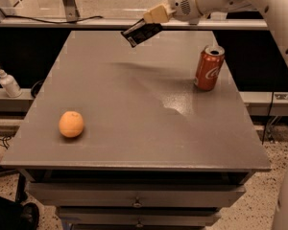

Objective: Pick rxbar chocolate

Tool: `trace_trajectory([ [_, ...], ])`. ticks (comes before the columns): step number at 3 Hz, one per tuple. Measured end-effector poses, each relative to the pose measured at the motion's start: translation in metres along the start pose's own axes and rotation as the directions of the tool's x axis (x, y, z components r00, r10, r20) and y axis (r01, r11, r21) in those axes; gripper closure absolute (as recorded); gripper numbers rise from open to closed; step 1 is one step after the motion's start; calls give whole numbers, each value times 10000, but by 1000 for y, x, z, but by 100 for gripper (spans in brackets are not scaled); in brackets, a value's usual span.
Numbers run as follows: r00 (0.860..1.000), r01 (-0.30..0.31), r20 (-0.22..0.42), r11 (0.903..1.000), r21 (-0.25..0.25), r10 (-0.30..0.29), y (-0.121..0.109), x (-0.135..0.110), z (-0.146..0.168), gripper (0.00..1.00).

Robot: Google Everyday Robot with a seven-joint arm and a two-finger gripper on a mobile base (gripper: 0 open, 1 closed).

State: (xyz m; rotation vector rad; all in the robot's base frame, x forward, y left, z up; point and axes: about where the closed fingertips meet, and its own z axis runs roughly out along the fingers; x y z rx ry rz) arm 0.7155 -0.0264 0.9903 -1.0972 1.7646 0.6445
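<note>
My gripper [151, 19] is high above the far middle of the grey table [134, 128], its pale fingers [156, 14] shut on the rxbar chocolate [141, 34]. The bar is a small flat dark wrapper with faint pale print, hanging tilted below the fingers, well clear of the tabletop. The white arm comes in from the upper right.
A red soda can [209, 67] stands upright at the right of the table. An orange fruit [71, 124] lies near the front left. A white pump bottle [8, 82] stands on a ledge off the table's left. Drawers sit under the front edge.
</note>
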Motion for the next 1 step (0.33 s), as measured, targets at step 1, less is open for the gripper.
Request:
trace_trajectory([
  [1, 10000, -27, 13, 10000, -85, 27, 2, -1, 1, 100],
])
